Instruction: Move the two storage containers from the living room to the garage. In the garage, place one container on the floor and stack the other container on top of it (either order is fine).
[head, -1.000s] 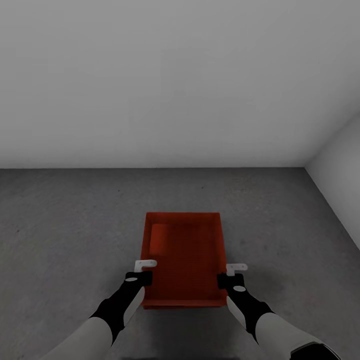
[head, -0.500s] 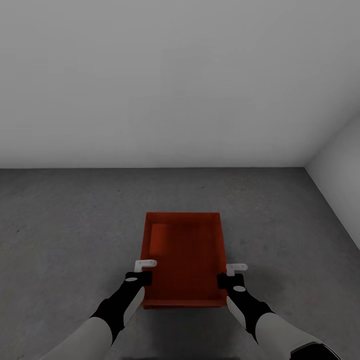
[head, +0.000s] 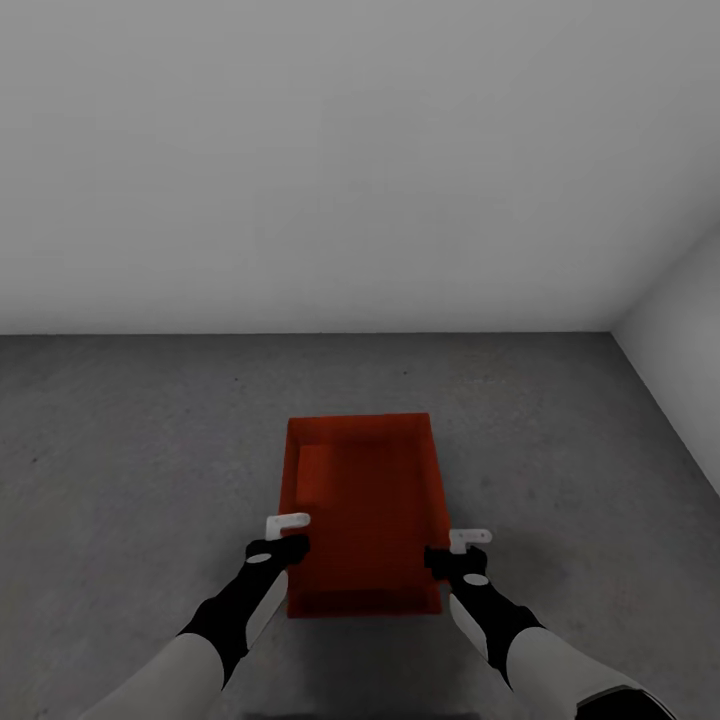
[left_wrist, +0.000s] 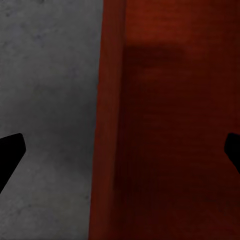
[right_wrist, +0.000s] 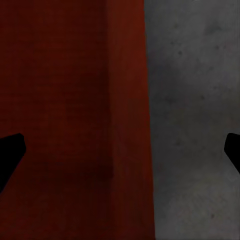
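Note:
One orange-red storage container (head: 362, 510) lies lengthwise on the dark grey concrete floor (head: 130, 450) of the garage, straight ahead of me. My left gripper (head: 285, 545) is at its left wall near the front corner, and my right gripper (head: 445, 558) is at the right wall. In the left wrist view the gripper (left_wrist: 120, 155) is open, its dark fingertips (left_wrist: 10, 150) wide apart astride the container's wall (left_wrist: 107, 125). In the right wrist view the gripper (right_wrist: 120, 155) is likewise open astride the other wall (right_wrist: 130, 125). Whether the container touches the floor I cannot tell.
A plain pale grey wall (head: 300, 180) stands a short way beyond the container. A second wall (head: 680, 340) closes the right side, meeting it in a corner. Bare concrete spreads to the left and right of the container.
The container's outline has shifted a little: its far edge sits farther away and its right wall is more to the left. Both grippers have edged slightly left with it.

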